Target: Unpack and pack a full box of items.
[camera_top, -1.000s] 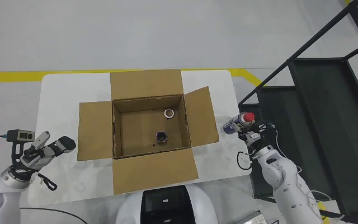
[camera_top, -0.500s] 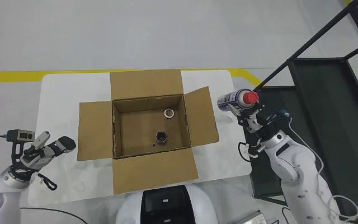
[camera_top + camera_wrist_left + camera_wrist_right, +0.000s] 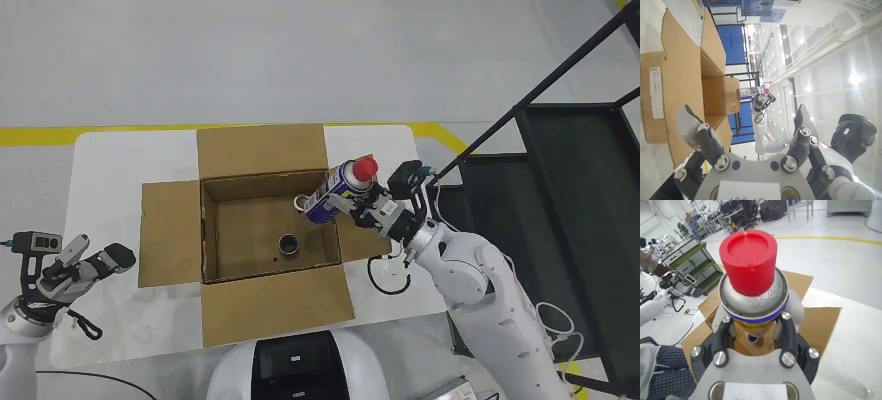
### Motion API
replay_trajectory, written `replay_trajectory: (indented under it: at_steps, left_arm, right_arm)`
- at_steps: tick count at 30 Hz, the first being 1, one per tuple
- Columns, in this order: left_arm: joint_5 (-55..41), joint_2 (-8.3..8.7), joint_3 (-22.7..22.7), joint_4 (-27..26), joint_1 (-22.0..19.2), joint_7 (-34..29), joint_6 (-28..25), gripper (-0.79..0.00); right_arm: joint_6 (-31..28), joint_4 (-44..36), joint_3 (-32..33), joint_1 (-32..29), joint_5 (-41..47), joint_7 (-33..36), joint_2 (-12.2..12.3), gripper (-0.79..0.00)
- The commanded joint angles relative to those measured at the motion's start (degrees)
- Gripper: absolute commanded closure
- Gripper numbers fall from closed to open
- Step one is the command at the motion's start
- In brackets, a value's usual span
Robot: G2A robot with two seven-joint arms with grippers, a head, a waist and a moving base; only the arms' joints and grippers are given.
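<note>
Right hand (image 3: 368, 210) is clenched on a spray can (image 3: 335, 192), fingers (image 3: 789, 306) pinching the body just below the shoulder, 1 each side. Can is blue and yellow with a silver top and a red cap (image 3: 367, 166). It is held off the surface, tilted, cap end toward the arm and base end toward the box. In the top view the can hangs over the box's right wall, near the far right corner, above the inner edge of the right flap.

Cardboard box (image 3: 262, 150) sits mid surface, all 4 flaps folded out flat. Inside, on the floor of the box: 1 small dark round item (image 3: 288, 243) near the middle, and 1 pale ring-like item (image 3: 301, 204) by the far wall, partly covered by the can.

Left hand (image 3: 118, 257) is released, fingers (image 3: 691, 121) spread wide with nothing between them. It sits low at the near left edge of the white surface (image 3: 110, 180), close to the box's left flap.
</note>
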Motion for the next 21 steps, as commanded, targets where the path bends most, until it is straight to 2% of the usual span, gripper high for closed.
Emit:
replay_trajectory:
  at_steps: [1,3,21]
  left_arm:
    - [0.00,0.00,0.00,0.00,0.00,0.00,0.00,-0.785]
    - [0.00,0.00,0.00,0.00,0.00,0.00,0.00,-0.785]
    - [0.00,0.00,0.00,0.00,0.00,0.00,0.00,-0.785]
  right_arm:
    - [0.68,0.75,-2.24,1.60,1.10,3.06,-0.13,0.000]
    - [1.63,0.90,-3.39,2.96,1.19,4.77,-0.22,0.000]
    - [1.63,0.90,-3.39,2.96,1.19,4.77,-0.22,0.000]
